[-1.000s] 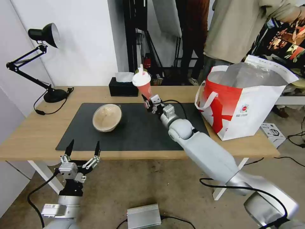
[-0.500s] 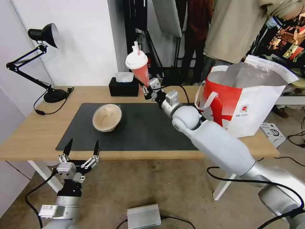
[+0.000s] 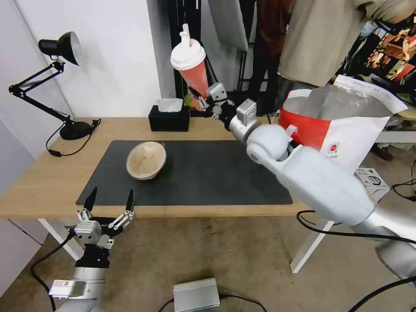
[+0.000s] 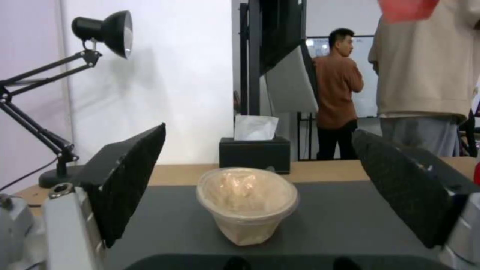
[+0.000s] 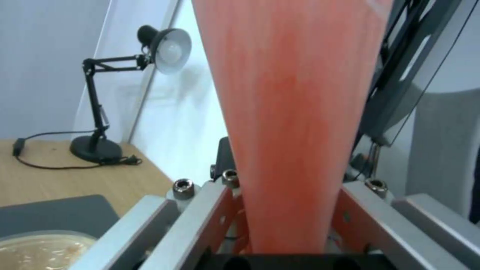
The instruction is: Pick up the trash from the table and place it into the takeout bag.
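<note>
We hold the red drink cup (image 3: 193, 73) in our right gripper (image 3: 203, 102), clamped near its narrow base and lifted high above the back edge of the table (image 3: 39, 182). The cup tilts, its white lid (image 3: 187, 55) and straw toward the wall, well left of the takeout bag (image 3: 346, 130). In our right wrist view the red cup wall (image 5: 290, 123) rises straight out from between the metal fingers (image 5: 210, 210), which press on it from both sides.

The bag stands open at the table's right end, its silver foil lining (image 3: 338, 104) showing; we cannot see what lies inside it. The beige bowl (image 3: 146, 160) rests upright on the dark grey mat (image 3: 208, 177), its opening facing up. Our left wrist view shows it from the side (image 4: 247, 204), with a clear film or lid over a pale, crumpled interior, something the head view does not resolve.

Our left gripper (image 3: 109, 203) hovers above table height, just in front of the table's front edge, near the left corner of the mat, its black fingers (image 4: 127, 180) spread wide and holding nothing.

At the back of the table sit a black tissue box (image 3: 169, 118) with a white tissue standing up and a black desk lamp (image 3: 60, 47) whose cord trails on the light wood. A white wall stands behind, and a small grey box (image 3: 196, 294) lies on the floor.
</note>
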You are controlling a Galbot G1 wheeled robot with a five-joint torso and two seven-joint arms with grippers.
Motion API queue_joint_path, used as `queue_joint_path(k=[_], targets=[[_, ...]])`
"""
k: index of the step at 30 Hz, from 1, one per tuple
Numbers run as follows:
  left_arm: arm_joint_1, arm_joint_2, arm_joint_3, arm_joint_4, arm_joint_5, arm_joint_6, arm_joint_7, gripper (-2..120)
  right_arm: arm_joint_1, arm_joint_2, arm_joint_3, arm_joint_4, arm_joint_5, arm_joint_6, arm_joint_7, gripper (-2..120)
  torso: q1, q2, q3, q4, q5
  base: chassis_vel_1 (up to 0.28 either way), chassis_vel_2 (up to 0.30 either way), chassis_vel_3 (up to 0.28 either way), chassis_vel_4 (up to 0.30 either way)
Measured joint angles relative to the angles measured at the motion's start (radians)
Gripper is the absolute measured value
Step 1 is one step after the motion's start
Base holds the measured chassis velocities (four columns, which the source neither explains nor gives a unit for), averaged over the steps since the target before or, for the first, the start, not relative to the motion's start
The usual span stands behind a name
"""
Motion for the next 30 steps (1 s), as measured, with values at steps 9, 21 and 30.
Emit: queue_joint_path(k=[9,21,30], targets=[[0.01,0.003,0.002,-0.009,0.005,0.0,0.0,100,0.049,-0.087,0.008,0.04,0.009,-0.016,-0.024,8,0.0,0.0,0.0,-0.0001,0.0,0.0,0.0,0.0,0.0],[0.019,0.008,-0.001,-0.012,0.003,-0.013,0.001,100,0.08,-0.174,0.03,0.076,0.012,-0.053,-0.051,8,0.0,0.0,0.0,-0.0001,0.0,0.0,0.0,0.0,0.0],[0.012,0.014,0.003,-0.004,0.001,-0.015,0.002,100,0.082,-0.216,0.048,0.088,0.015,-0.064,-0.074,8,0.0,0.0,0.0,-0.0001,0.0,0.0,0.0,0.0,0.0]])
